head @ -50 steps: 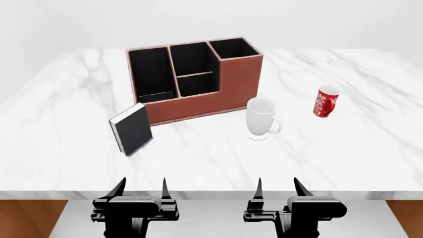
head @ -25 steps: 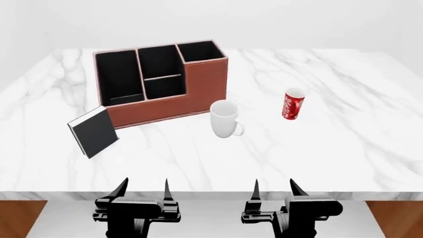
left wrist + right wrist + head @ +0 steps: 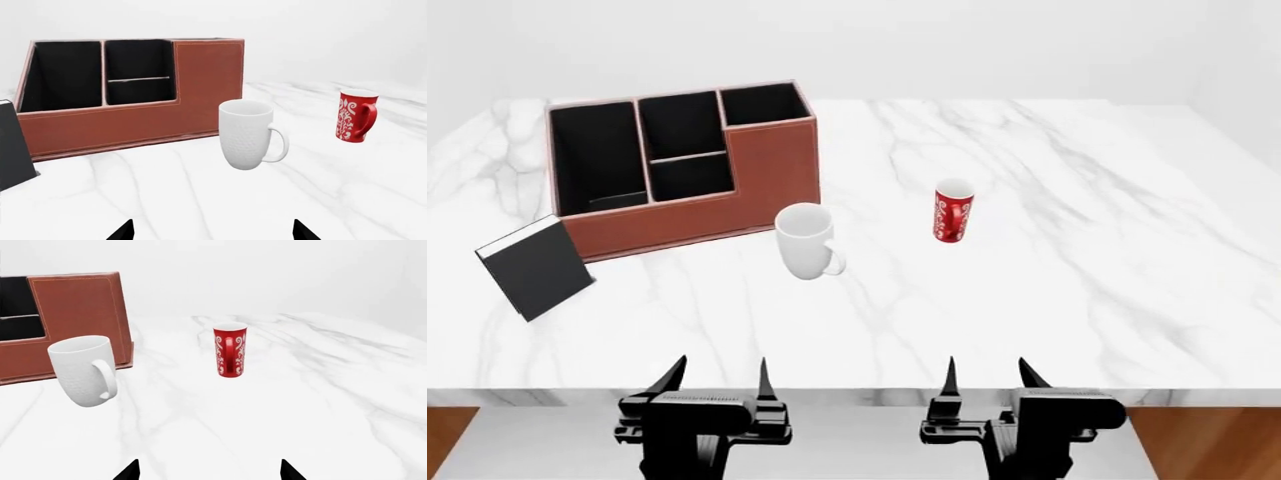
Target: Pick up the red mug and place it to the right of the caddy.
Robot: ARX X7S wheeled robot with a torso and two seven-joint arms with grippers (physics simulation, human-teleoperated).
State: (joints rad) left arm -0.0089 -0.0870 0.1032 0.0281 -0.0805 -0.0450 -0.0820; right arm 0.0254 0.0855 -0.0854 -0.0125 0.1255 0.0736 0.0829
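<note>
On the marble table (image 3: 1094,250), the red mug (image 3: 953,211) stands upright right of the white mug (image 3: 807,241) and caddy (image 3: 681,165) (both grippers, left (image 3: 714,378) and right (image 3: 988,376), spread empty at the near edge).

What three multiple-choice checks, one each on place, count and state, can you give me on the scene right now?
1. The small slim red patterned mug stands where?
A. Inside the caddy
B. On the marble, right of the plain white footed mug
C. On the black book

2. Mugs on the white marble table?
A. One
B. Two
C. Three

3. The right gripper is:
A. Open, holding nothing
B. Shut on the red mug
C. Shut on the book

Key: B, head view shows it standing apart; B, one red, one white; A, its fingers are spread, just over the table edge.
</note>
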